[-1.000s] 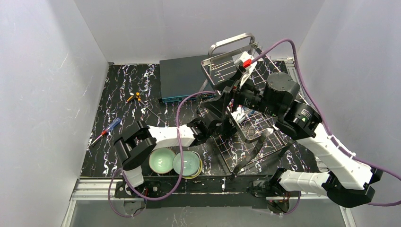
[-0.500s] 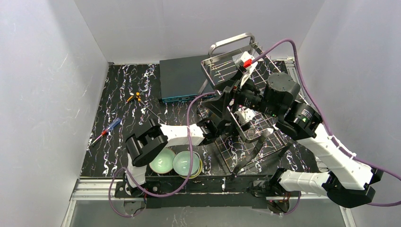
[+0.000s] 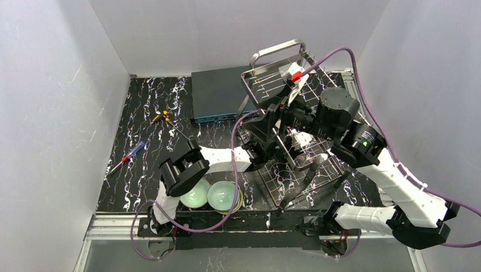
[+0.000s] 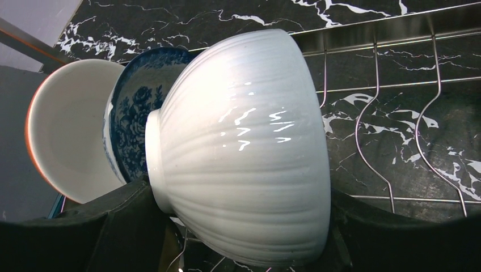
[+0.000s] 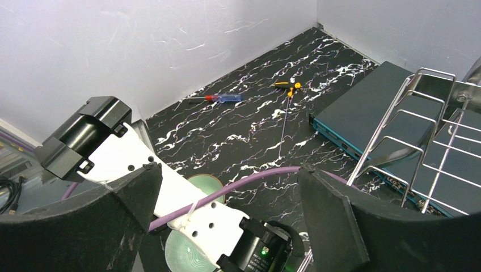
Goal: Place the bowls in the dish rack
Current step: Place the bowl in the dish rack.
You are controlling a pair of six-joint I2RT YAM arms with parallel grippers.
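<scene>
On the dark marbled table (image 3: 142,107), far left, a red-and-blue screwdriver (image 3: 127,156) lies flat, with an orange-handled tool (image 3: 160,117) further back, well apart from it. At the near edge, by the left arm's base, sit a pale green bowl (image 3: 194,192) and, touching it on the right, a second pale green bowl (image 3: 223,195); the second tops a small stack, with a lime-yellow rim showing beneath it. Behind them a dark-teal box (image 3: 218,90) lies flat against the back wall. The left arm reaches across to the dish rack (image 3: 317,164). In its wrist view the left gripper (image 4: 244,226) grips a pale ribbed bowl (image 4: 244,153), turned on its side, one finger at the foot end and the other at the rim end. This bowl is inside the rack, above its wire floor; whether it rests on the wires cannot be told. Just beside its foot stands a blue-patterned bowl (image 4: 133,110) on edge, and beyond that a white bowl with an orange outside (image 4: 62,141), also on edge in the rack. The right gripper (image 5: 230,187) hangs over the rack, jaws spread wide with nothing between them, looking down on the left arm and its purple cable (image 5: 255,178).
</scene>
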